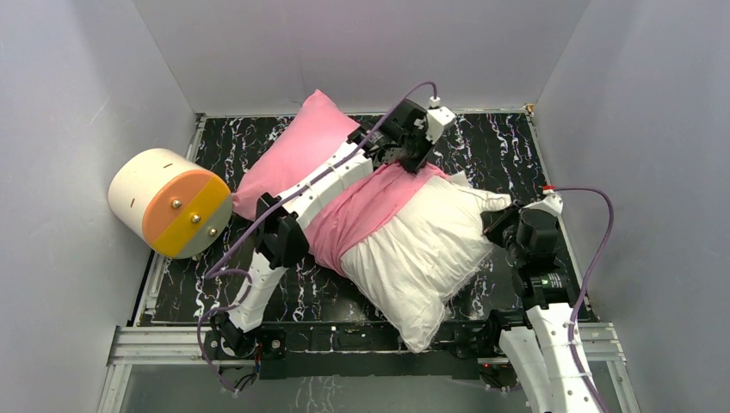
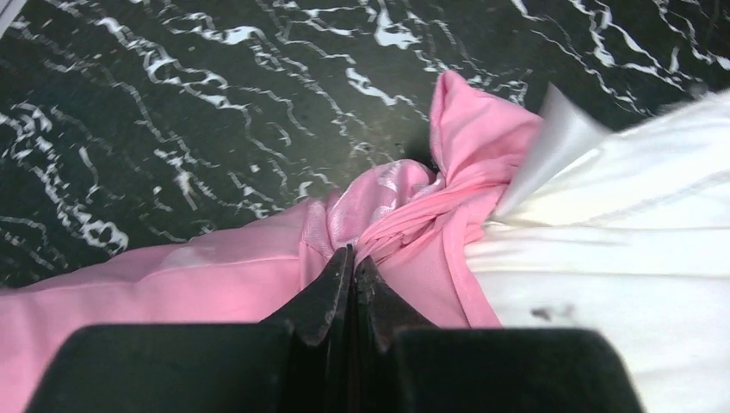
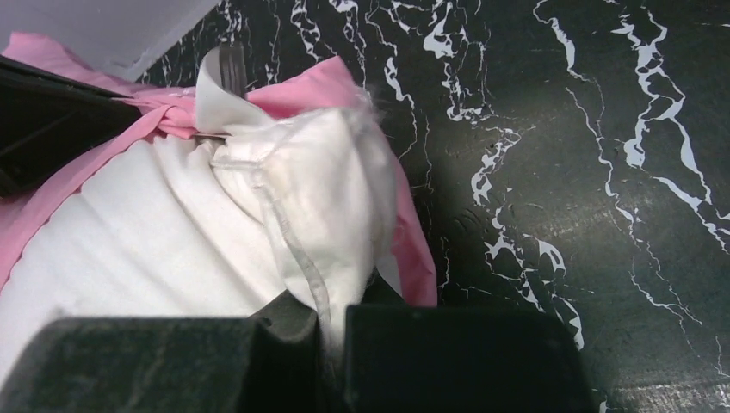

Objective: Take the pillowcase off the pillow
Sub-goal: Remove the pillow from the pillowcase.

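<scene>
Half pillow bare, wrinkled | left pincer pinching pillowcase | right pincer gripping pillow

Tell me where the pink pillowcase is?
In the top view the pillowcase covers the far left end of the pillow, mid-table, right of the orange-faced drum; the left gripper pinches its bunched edge.

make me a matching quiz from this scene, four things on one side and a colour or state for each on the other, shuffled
Things:
1. left gripper
2. right gripper
3. cylinder
4. pillow

States:
a. cream with an orange end
b. jaws shut on the pink pillowcase
c. white, partly out of its cover
d. jaws shut on a white corner

Pairs: 1-b, 2-d, 3-a, 4-c
</scene>
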Tool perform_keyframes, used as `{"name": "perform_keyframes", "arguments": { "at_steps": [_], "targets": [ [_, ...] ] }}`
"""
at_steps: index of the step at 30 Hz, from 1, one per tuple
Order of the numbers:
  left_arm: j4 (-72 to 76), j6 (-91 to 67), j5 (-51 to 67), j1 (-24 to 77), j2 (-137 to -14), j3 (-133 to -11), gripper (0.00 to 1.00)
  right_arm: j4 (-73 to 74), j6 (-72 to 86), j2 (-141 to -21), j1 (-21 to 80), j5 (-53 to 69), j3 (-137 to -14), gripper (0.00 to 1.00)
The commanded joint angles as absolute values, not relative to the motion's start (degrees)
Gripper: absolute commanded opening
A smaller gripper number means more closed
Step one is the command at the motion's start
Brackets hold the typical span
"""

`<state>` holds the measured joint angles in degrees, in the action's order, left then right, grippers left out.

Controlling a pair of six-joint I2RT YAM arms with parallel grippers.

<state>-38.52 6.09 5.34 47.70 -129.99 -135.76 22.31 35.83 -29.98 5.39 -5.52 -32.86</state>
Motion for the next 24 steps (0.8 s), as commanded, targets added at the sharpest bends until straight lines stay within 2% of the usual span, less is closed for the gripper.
{"name": "perform_keyframes", "arguments": {
  "at_steps": [1,9,10,11,12,14,15,17,21,24],
  "targets": [
    [-41.7,4.2,-10.9,35.9,-124.9,-134.9,0.0,24.2,36.6,-27.6,4.3,-19.2,-37.3,0.0],
    [-40.0,1.3,-11.8,28.8,-120.4,-128.9,0.0,26.0,38.2,-31.3,4.3,-21.5,-39.4,0.0],
    [-40.2,1.3,-11.2,28.6,-120.4,-129.2,0.03,26.2,37.9,-31.8,4.4,-21.3,-39.9,0.0],
    [-40.4,1.2,-9.7,28.6,-120.5,-129.5,0.15,26.1,37.6,-32.2,4.3,-20.8,-40.3,0.0],
    [-40.6,1.0,-7.4,28.6,-120.5,-129.7,0.23,25.7,37.3,-32.6,4.3,-19.9,-40.4,0.0],
    [-40.4,0.4,-1.6,28.6,-119.9,-129.6,0.32,24.6,36.8,-33.0,4.3,-17.3,-40.5,0.0],
    [-40.1,-1.0,2.3,28.6,-119.5,-129.6,0.39,24.4,36.7,-33.2,4.4,-15.9,-40.5,0.0],
    [-39.5,-2.3,8.9,29.1,-118.9,-129.6,0.66,24.3,36.3,-33.8,4.3,-13.2,-40.6,0.0],
    [-39.6,-0.6,14.5,32.7,-118.4,-129.9,0.88,24.6,36.0,-34.9,4.3,-9.7,-40.8,0.0],
    [-41.6,4.2,12.3,37.6,-118.4,-129.8,0.97,24.9,36.1,-35.2,4.4,-7.7,-40.8,0.0]
  ]
}}
